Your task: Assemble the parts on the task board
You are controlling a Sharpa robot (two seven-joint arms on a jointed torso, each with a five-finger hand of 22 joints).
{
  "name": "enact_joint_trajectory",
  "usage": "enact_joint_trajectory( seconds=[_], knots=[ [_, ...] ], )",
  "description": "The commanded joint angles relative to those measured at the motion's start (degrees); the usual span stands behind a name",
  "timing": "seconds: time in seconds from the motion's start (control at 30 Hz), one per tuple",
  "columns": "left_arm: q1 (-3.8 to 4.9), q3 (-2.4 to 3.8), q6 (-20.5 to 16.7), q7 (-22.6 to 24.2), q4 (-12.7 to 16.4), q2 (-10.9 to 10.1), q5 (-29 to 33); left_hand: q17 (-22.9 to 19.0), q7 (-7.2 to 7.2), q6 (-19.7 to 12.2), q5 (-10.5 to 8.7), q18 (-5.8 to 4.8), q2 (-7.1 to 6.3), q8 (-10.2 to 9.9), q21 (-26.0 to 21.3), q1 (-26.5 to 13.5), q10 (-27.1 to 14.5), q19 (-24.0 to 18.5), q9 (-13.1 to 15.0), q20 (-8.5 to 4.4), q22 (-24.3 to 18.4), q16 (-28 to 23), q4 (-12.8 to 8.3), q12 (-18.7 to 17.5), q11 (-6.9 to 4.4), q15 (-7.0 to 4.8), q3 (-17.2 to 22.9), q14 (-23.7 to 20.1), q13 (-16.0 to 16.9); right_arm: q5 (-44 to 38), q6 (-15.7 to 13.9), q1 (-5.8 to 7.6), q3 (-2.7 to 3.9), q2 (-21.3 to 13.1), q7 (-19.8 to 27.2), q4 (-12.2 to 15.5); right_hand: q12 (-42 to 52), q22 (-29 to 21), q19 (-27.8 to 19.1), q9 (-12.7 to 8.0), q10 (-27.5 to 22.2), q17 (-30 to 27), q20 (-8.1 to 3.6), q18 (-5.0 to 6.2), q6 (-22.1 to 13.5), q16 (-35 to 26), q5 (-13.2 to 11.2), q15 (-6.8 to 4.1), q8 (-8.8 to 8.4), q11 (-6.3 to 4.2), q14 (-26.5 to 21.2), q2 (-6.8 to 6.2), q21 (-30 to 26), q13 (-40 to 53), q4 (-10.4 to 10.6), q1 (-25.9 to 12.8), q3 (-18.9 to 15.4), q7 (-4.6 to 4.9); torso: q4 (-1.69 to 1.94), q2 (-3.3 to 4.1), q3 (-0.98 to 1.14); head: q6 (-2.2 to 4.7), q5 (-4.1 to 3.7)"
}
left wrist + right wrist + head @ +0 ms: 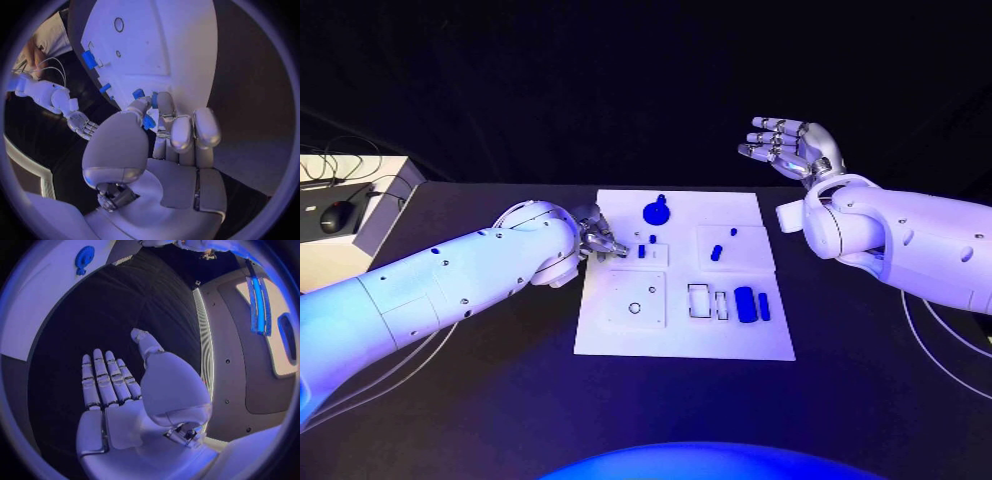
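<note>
Left robot hand (596,236) is pinching small blue part (149,122) at task board (625,335) center-left edge, prob to seat it; right robot hand (790,147) is hovering open, empty, upper right, keeping clear

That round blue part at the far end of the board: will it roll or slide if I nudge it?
The round blue part looks flat and disc-like, so it probably slides rather than rolls. Small and likely light plastic; the smooth white task board may let it skid.
</note>
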Motion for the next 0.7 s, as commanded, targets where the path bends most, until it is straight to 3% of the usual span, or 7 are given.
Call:
enact_joint_trajectory(
  seconds=[0.03,0.17,0.23,0.33,0.5,0.7],
  knots=[
    [-0.67,-0.55,3.3,-0.8,0.2,0.5,1.1,0.1,-0.79,1.1,-0.19,-0.31,1.38,-0.2,0.2,0.9,0.1,0.4,-0.1,0.01,0.4,0.2,-3.8,-0.2,-0.33,-0.21,2.6,0.3,0.1,-0.1,0.9,-0.01,0.02,0.1,0.6,0.1,-0.1,-0.1,-0.5,-0.1,0.3,-0.1,0.03,-0.82,0.3,-0.4,0.4,-0.04,-0.34,-0.08,-0.3,0.19,-0.3,0.0,-0.1,-0.6,0.1,3.8,-0.02,-0.03,-0.04,0.07,0.0],
    [-0.66,-0.54,2.4,-0.9,0.2,0.5,0.9,0.1,-0.72,1.1,0.06,-0.34,2.18,-0.4,0.2,1.8,0.1,0.4,-0.3,0.02,0.5,0.3,-4.2,-0.4,-0.24,-0.2,2.0,0.2,0.3,-0.1,0.9,-0.01,0.02,0.1,0.6,0.1,-0.1,-0.1,-0.5,-0.1,0.3,-0.1,0.03,-0.82,0.3,-0.4,0.4,-0.04,-0.34,-0.08,-0.3,0.19,-0.3,0.0,-0.1,-0.6,0.1,3.8,-0.05,0.01,-0.05,0.19,-0.04],
    [-0.65,-0.54,2.0,-0.9,0.2,0.5,0.8,0.0,-0.62,1.0,0.19,-0.3,1.95,-0.4,0.2,1.9,0.1,0.4,-0.3,0.05,0.5,0.2,-4.4,-0.5,-0.18,-0.18,3.2,0.2,0.3,-0.1,0.9,-0.01,0.02,0.1,0.6,0.0,-0.1,-0.1,-0.5,-0.1,0.3,-0.1,0.03,-0.82,0.3,-0.4,0.4,-0.04,-0.34,-0.08,-0.3,0.19,-0.3,0.0,-0.1,-0.6,0.1,3.8,-0.04,0.02,-0.06,0.21,-0.04],
    [-0.62,-0.53,1.6,-0.9,0.3,0.6,0.8,-0.1,-0.71,0.9,0.29,-0.23,0.38,-0.2,0.1,0.8,0.2,0.4,0.0,0.09,0.5,0.2,-3.6,-0.7,-0.27,-0.17,6.1,0.2,0.5,-0.1,0.9,-0.01,0.02,0.1,0.6,0.0,-0.1,-0.1,-0.5,-0.1,0.3,-0.1,0.03,-0.82,0.3,-0.4,0.4,-0.04,-0.34,-0.08,-0.3,0.19,-0.3,0.0,-0.1,-0.6,0.1,3.8,0.02,-0.02,-0.08,0.26,-0.06],
    [-0.54,-0.52,1.0,-0.9,0.4,0.6,0.7,-0.1,-1.02,1.0,0.15,-0.3,-0.59,-0.1,0.1,-0.1,0.2,0.4,0.1,-0.06,0.5,0.2,-1.6,-0.6,-0.4,-0.28,5.6,0.2,0.6,-0.1,1.0,-0.01,0.02,0.1,0.6,-0.1,-0.1,-0.1,-0.5,-0.1,0.3,-0.1,0.03,-0.82,0.3,-0.4,0.4,-0.04,-0.34,-0.08,-0.3,0.19,-0.3,0.0,-0.1,-0.6,0.1,3.8,0.01,-0.03,-0.07,0.37,-0.09],
    [-0.49,-0.52,0.4,-0.9,0.4,0.6,0.6,-0.1,-1.19,1.1,0.08,-0.36,-0.83,0.0,0.1,0.1,0.2,0.4,0.1,-0.16,0.5,0.2,0.1,-0.6,-0.49,-0.34,4.4,0.2,0.8,-0.1,1.0,-0.01,0.02,0.2,0.6,-0.1,-0.2,-0.1,-0.6,-0.1,0.3,-0.1,0.03,-0.84,0.3,-0.4,0.4,-0.02,-0.34,-0.07,-0.3,0.21,-0.3,0.0,-0.1,-0.5,0.2,3.83,0.01,-0.04,-0.05,0.39,-0.1]
  ],
)
